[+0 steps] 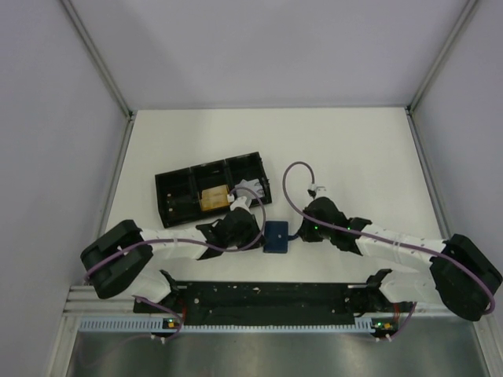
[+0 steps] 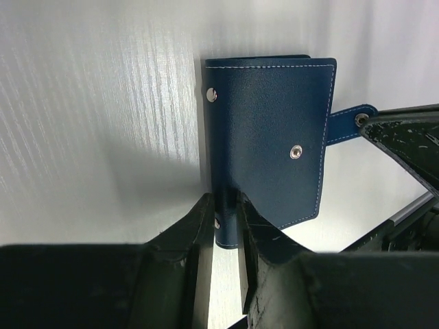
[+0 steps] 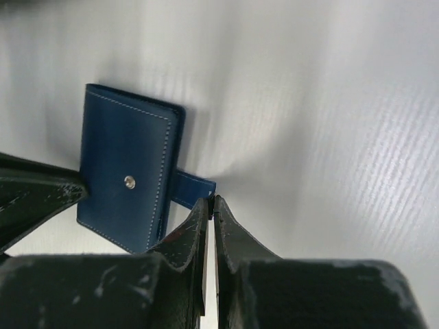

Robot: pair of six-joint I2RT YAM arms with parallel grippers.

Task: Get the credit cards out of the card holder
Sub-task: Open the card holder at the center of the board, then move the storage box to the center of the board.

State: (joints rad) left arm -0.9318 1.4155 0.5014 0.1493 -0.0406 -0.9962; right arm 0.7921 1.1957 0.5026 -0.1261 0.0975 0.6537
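Top view: the small dark-blue folding leather card holder point(image 1: 276, 236) is lying closed, with the left gripper point(image 1: 260, 234) at its nine o'clock and the right gripper point(image 1: 294, 233) at three.

Left wrist: jaws are clamping its edge.

Right wrist: jaws are closing together on the unsnapped blue snap tab point(image 3: 192, 188).

It's the opening step; next, I'd say, is peeling the cover back.

Setting was identified as a robotics lab test cell. A white table point(image 1: 354, 157) was enclosed on three sides by plain pale panels point(image 1: 267, 47) held in aluminium profile posts point(image 1: 98, 55). A left arm point(image 1: 169, 245) and a right arm point(image 1: 393, 250) were mounted on a black base rail point(image 1: 267, 297) at the near edge, with a slotted cable duct point(image 1: 259, 323) beneath it. Purple cables point(image 1: 289, 184) were looped along the arms. Staged props were noted on the table: a card holder point(image 1: 276, 236) and a black compartment tray point(image 1: 177, 192).
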